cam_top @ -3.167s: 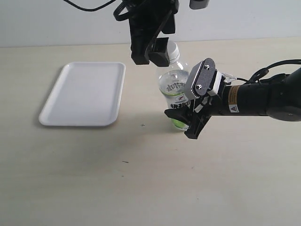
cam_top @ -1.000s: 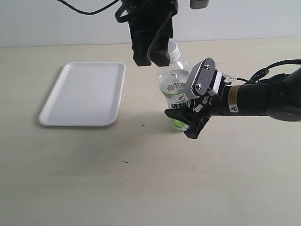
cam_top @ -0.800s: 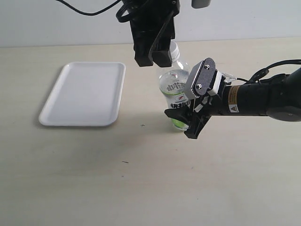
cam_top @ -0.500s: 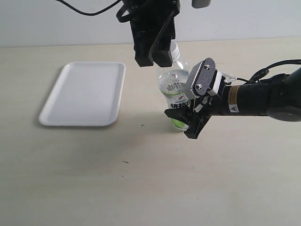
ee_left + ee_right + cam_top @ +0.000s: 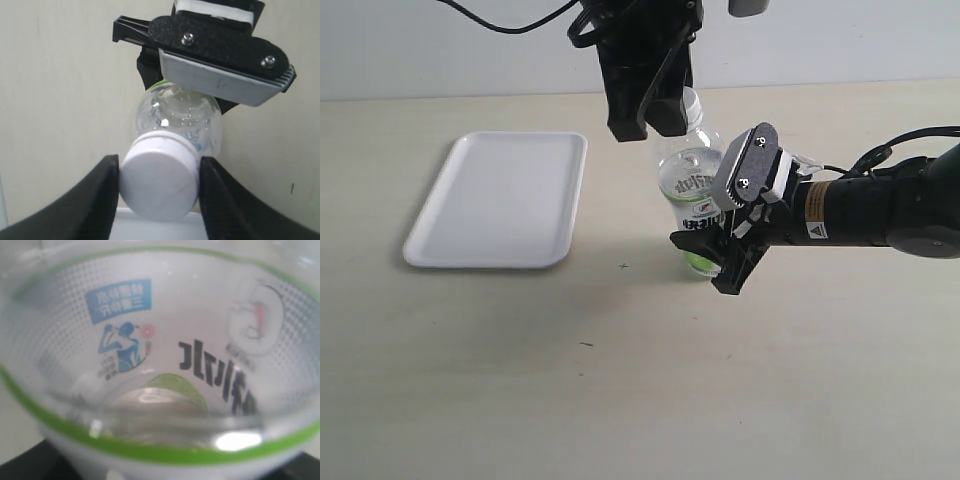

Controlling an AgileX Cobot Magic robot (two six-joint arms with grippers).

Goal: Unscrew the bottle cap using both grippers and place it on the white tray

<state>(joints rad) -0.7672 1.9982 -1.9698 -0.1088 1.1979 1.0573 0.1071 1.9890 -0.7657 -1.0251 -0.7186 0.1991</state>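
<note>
The clear bottle [image 5: 692, 185] with its green-and-white label stands upright on the table, right of the white tray [image 5: 500, 200]. My right gripper [image 5: 722, 212] comes in from the right and is shut on the bottle's lower body, which fills the right wrist view [image 5: 160, 365]. My left gripper [image 5: 650, 120] hangs over the bottle's top. In the left wrist view the white ribbed bottle cap [image 5: 159, 182] sits between the two black fingers [image 5: 102, 200], which press against its sides. The cap [image 5: 691, 100] is still on the neck.
The tray lies empty on the left part of the beige table [image 5: 620, 380]. A pale wall runs behind the table. Black cables trail from both arms.
My left gripper's fingers have drawn in against the cap's sides, and that gripper has edged slightly right. The right gripper and the bottle have not moved.
</note>
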